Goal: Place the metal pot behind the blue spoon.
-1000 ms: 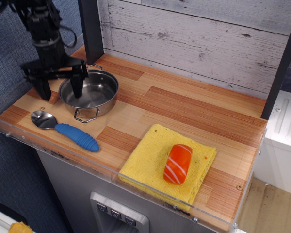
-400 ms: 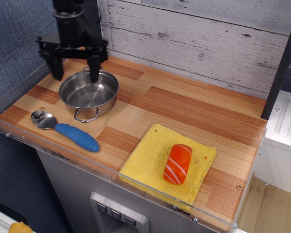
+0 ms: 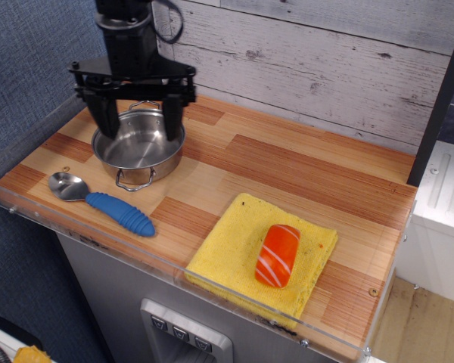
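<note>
The claw (image 3: 136,121) hangs spread wide and empty just above the metal pot (image 3: 138,147), which sits directly below it and behind the blue spoon (image 3: 102,200); dropping carelessly could knock the rim and shove the pot forward.

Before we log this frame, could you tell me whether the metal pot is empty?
Empty: the metal pot stands upright, and its bare shiny floor shows, with nothing lying inside.

claw (image 3: 138,123) spread over metal pot (image 3: 138,148), blue spoon (image 3: 102,200)
</note>
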You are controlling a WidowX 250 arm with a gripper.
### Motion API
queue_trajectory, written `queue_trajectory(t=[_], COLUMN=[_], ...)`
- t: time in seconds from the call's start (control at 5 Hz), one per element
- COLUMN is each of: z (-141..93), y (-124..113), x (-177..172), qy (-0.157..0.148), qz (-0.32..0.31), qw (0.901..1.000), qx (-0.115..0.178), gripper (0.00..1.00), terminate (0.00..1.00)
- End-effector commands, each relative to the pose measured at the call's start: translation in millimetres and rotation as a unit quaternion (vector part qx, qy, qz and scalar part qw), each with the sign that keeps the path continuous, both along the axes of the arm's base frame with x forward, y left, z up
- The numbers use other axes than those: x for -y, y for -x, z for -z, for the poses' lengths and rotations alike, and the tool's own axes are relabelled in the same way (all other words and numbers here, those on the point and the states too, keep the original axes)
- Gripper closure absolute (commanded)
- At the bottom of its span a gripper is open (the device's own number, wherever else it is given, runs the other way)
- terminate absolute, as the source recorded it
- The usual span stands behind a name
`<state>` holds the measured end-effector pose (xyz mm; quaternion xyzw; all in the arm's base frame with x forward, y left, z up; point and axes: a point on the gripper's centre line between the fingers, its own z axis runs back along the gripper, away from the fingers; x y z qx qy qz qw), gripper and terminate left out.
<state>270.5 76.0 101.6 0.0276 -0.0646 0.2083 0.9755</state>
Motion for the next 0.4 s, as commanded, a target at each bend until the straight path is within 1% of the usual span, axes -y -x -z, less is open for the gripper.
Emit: queue_trajectory(t=[0.0,0.2], z=[-22.1,-22.1], y=[28.2,28.2], x=[53.7,53.7], qy=[-0.001,-0.001], qz=[0.041,0.041], qw=[0.9985,0.9985], qx=[0.036,0.036], gripper=[0.0,0.0], terminate=[0.0,1.0])
